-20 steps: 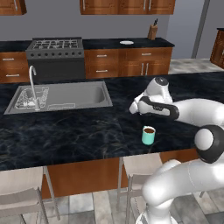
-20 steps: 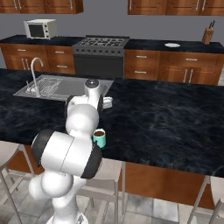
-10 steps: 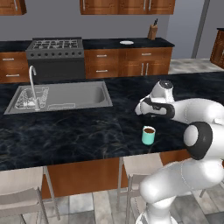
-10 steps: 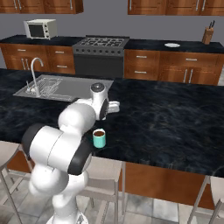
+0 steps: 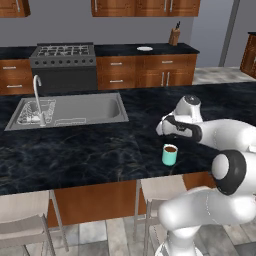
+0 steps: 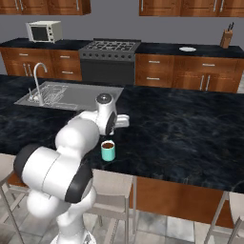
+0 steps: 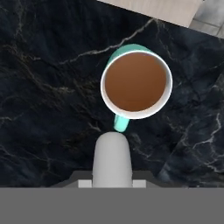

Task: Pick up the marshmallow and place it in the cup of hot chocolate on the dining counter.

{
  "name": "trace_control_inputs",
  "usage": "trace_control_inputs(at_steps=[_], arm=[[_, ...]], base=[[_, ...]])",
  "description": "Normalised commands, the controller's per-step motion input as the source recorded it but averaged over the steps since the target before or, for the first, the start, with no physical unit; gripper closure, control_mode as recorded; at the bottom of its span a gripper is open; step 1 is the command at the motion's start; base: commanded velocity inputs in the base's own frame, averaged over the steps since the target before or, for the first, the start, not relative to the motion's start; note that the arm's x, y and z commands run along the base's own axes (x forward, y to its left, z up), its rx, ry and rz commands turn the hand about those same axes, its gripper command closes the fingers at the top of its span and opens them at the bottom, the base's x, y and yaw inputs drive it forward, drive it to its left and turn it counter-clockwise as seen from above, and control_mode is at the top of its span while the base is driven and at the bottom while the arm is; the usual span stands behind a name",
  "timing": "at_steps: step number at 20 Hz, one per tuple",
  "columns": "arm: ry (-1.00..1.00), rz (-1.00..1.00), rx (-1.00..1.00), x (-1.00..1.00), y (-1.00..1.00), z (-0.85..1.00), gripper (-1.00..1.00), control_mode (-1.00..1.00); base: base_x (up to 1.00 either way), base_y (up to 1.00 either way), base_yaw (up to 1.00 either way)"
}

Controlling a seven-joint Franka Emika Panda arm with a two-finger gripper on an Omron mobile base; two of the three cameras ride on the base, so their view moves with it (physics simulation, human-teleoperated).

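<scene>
Counter first: dining counter (image 5: 90,150) runs across the base views, black marble, steel sink (image 5: 70,110) at 10 o'clock from the cup. Arm reaches out over the top, gripper (image 5: 161,129) hovering above and just behind the cup of hot chocolate (image 5: 169,154). Cup stands upright near the counter's front edge, brown liquid showing. Marshmallow (image 7: 112,158) sits pinched in the narrowed jaws, a pale rounded block at 6 o'clock in the hand view, the cup (image 7: 136,86) at 12 o'clock from it. Step looks like carry-to-cup, grasp done. Next move likely needs a short shift to centre over the rim, then a release.
</scene>
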Motion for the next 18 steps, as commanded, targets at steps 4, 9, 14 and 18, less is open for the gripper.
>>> trace_control_inputs(at_steps=[4,9,14,18], arm=[[-0.01,-0.04,0.0,-0.48,0.0,-0.08,1.0,-1.0],[0.0,-0.04,0.0,0.0,0.0,-0.11,1.0,-1.0],[0.0,-0.01,0.0,0.06,0.0,-0.15,1.0,-1.0],[0.0,-0.01,0.0,-0.09,0.02,-0.09,1.0,-1.0]], base=[[0.0,0.0,0.0],[0.0,0.0,0.0],[0.0,0.0,0.0],[0.0,0.0,0.0]])
